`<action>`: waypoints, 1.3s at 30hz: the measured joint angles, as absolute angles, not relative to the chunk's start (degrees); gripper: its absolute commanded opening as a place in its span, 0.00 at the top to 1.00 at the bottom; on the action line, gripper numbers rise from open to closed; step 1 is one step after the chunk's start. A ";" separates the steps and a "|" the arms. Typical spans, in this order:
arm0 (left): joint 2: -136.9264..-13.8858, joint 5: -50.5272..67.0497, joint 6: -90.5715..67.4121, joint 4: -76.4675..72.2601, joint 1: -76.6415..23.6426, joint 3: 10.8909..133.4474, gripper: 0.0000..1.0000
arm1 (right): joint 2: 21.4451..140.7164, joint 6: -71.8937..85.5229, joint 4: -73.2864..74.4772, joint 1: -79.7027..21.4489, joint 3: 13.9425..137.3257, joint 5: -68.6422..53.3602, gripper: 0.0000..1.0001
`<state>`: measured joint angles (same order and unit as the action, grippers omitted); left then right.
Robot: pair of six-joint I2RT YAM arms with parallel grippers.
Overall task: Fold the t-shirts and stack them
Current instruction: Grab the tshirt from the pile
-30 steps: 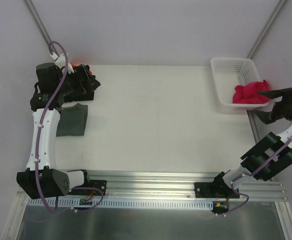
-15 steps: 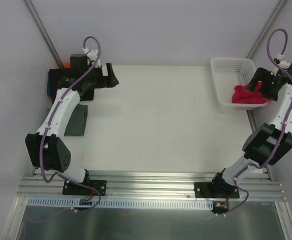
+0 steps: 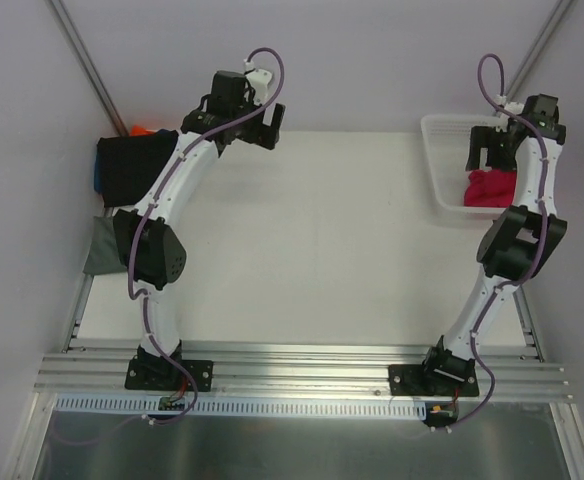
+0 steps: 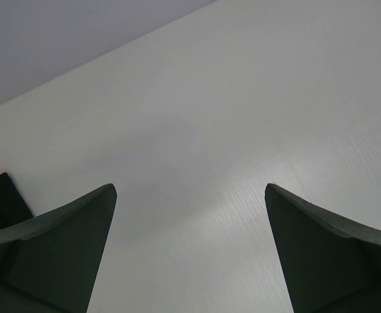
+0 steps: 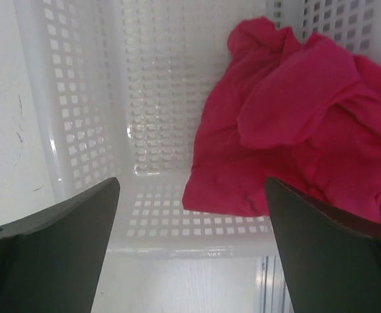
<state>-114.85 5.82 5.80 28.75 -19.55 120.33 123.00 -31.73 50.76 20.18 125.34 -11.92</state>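
The left arm stretches toward the far edge of the table (image 3: 322,250), and the left gripper (image 3: 264,125) hangs over bare white surface there with its jaws spread wide and nothing between them. Its own camera shows the two dark fingers (image 4: 53,254) well apart above the tabletop. Just to the left of that arm, in the far left corner, lies a folded black shirt (image 3: 132,165). A sliver of a blue shirt (image 3: 98,172) peeks out at its left side and a bit of an orange shirt (image 3: 142,131) shows at its far edge. Nearer along the left edge lies a grey-green shirt (image 3: 97,245). It seems to hang partly off the table, though the arm's elbow covers some of it and I can't be sure. On the right, the other arm reaches up to the white mesh basket (image 3: 442,150) in the far right corner. The right gripper (image 3: 487,150) hovers over it, jaws gaping and empty. The pink shirt (image 3: 489,188) lies crumpled in the near end of the basket, bunched against the wall on the right side. From the wrist camera it sits just below the right-hand finger (image 5: 334,254), not touched by either one.
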 measured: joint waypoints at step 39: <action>-119.13 4.93 6.72 33.87 -22.74 125.32 0.01 | 119.46 -41.17 43.55 5.96 126.61 8.19 1.00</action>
<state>-119.13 4.93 6.72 33.87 -22.74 125.32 119.46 -41.17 43.55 5.96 126.61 8.19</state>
